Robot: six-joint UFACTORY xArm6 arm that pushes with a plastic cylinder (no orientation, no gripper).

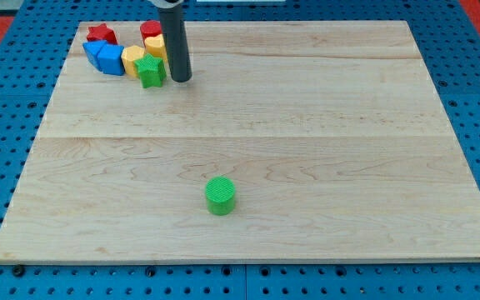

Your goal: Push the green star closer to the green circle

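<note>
A: Where was the tip (181,80)?
B: Down on the board (307,133), top left area, just right of the green star (150,72). Close beside it; couldn't tell if it touched.
A: Claw state?
B: No claw on this arm, only a straight dark rod, so nothing to call spread or pinched.
A: Star's neighbours?
B: It sat at the right end of a cluster. Yellow block (133,59) touching on its left, then the blue blocks (105,58) further left. Red star (102,34) at the cluster's top left, red block (150,30) at top, another yellow block (155,46) under that, partly hidden by the rod.
A: Green circle (220,195)?
B: Alone, low on the board near the centre, well apart from the star, down and to the right of it.
</note>
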